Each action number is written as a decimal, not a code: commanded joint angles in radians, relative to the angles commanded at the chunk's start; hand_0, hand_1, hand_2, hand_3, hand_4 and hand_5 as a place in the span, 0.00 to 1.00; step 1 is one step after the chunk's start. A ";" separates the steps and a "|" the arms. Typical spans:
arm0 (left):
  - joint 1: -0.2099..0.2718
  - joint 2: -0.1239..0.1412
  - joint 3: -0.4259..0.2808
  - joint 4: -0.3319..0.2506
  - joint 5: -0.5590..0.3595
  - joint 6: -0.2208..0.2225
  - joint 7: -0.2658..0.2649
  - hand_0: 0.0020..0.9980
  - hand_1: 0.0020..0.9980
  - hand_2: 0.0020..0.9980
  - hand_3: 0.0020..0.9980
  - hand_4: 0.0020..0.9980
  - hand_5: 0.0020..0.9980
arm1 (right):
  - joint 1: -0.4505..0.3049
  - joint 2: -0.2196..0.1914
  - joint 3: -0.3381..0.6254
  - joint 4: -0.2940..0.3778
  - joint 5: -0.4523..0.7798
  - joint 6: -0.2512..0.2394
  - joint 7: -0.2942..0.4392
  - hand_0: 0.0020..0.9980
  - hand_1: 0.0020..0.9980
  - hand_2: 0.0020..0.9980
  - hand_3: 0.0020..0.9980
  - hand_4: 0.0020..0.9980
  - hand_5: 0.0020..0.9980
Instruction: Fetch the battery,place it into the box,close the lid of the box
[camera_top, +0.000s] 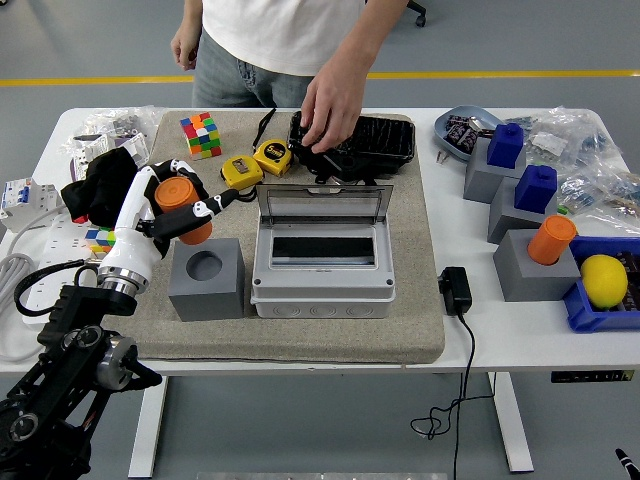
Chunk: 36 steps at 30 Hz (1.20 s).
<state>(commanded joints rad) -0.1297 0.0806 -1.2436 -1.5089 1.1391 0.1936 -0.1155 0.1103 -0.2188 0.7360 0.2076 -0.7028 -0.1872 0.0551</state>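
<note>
Holding the orange battery (184, 210) clear of its grey holder block (206, 278), left hand (170, 205) has fingers clamped around the cylinder, lifted above and just left of the block. Block's round socket is empty and visible. Right hand out of view.

Grey box (322, 262) sits just right of the block on the beige mat (420, 240), lid (324, 207) open and tilted up at the back, interior slot exposed. Black adapter (456, 290) with trailing cord lies on the white table (520, 330) right of the mat.

Further back: two yellow tape measures (256, 163) behind the box, Rubik's cube (201, 134) at the mat's far left, black tray (372, 140) at the far middle. A person's hand (328, 105) reaches down and touches the tray's left end.

Right side: grey blocks with blue tops (520, 165), another orange battery (552, 240) standing in a grey block, yellow lemon-like object (605, 280) in a blue bin (590, 312)
</note>
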 joint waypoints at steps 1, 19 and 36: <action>-0.005 0.009 0.020 -0.025 0.019 0.008 0.005 0.02 0.00 0.00 0.00 0.97 0.27 | 0.000 0.000 0.000 0.000 0.000 0.000 0.000 0.80 0.76 0.75 0.74 1.00 1.00; -0.214 0.057 0.463 -0.041 0.235 0.040 -0.026 0.03 0.00 0.00 0.00 0.89 0.31 | 0.010 -0.004 -0.017 -0.001 0.006 0.000 -0.004 0.80 0.76 0.75 0.74 1.00 1.00; -0.338 0.029 0.618 0.213 0.253 0.062 -0.067 0.03 0.00 0.00 0.00 0.88 0.34 | 0.015 -0.007 -0.024 0.000 0.007 0.000 -0.007 0.80 0.76 0.75 0.74 1.00 1.00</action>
<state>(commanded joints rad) -0.4675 0.1091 -0.6260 -1.2959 1.3925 0.2559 -0.1827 0.1258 -0.2258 0.7117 0.2079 -0.6953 -0.1872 0.0484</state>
